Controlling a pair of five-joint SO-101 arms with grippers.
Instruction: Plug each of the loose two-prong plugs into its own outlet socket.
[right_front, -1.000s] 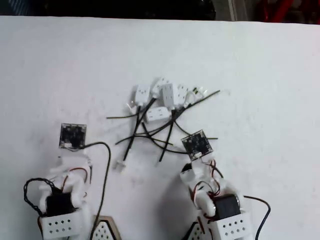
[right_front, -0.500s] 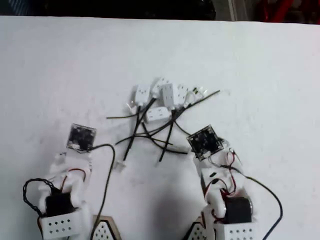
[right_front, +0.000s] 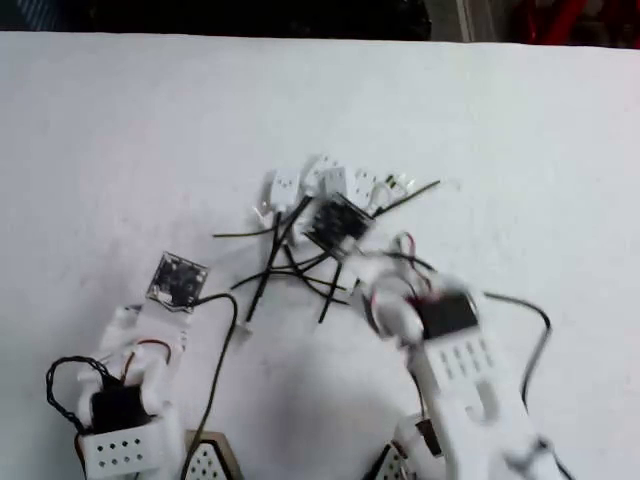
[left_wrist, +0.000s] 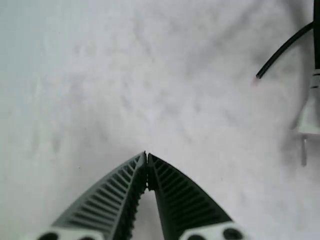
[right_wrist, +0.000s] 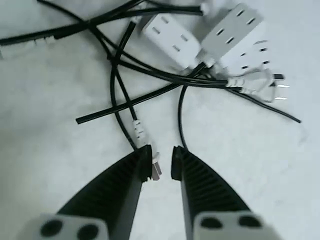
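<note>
Right claw is narrowly parted, empty, with a plug at its tips, against one finger. The sockets lie well beyond it in the cord tangle. I would centre the plug body between the fingers before closing, prongs free. Left claw is closed over bare desk. No writing is legible.

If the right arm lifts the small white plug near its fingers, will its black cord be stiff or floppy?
The plug looks small, so probably light. Its thin black cord lies in a curve, so it likely bends easily. It crosses other cords, so lifting may drag them.
</note>
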